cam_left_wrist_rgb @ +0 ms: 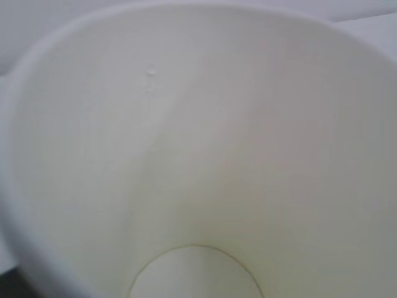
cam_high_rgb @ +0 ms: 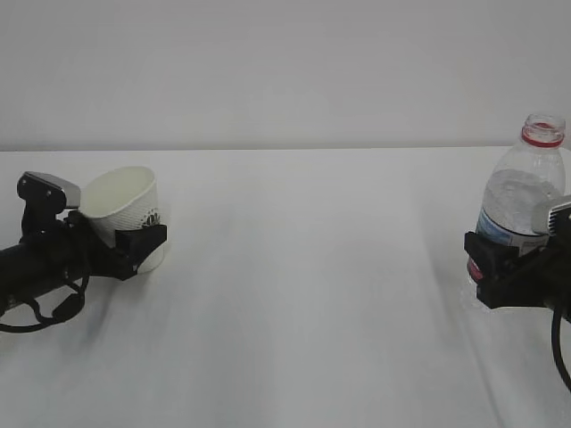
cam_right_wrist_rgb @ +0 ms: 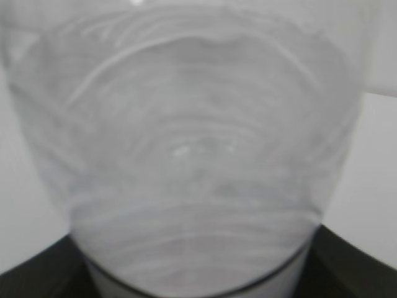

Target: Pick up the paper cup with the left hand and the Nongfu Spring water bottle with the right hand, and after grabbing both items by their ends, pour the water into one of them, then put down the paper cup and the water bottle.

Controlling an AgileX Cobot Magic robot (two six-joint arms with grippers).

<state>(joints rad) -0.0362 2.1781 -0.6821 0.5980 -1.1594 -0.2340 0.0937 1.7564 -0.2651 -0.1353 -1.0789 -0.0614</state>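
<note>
Left hand (cam_high_rgb: 134, 245) is clamping one white, tilted cup (cam_high_rgb: 125, 209); right hand (cam_high_rgb: 500, 267) is clamping one clear, uncapped, upright bottle (cam_high_rgb: 526, 192).

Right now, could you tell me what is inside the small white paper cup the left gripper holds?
The small white paper cup looks empty: bare cream walls and a dry round bottom. Roughly the nearer half of the bottom lies outside the wrist view.

The white paper cup (cam_high_rgb: 125, 209) is tilted leftward near the table's left edge. The uncapped, red-ringed water bottle (cam_high_rgb: 522, 201) is held upright near the right edge, partly filled.
</note>
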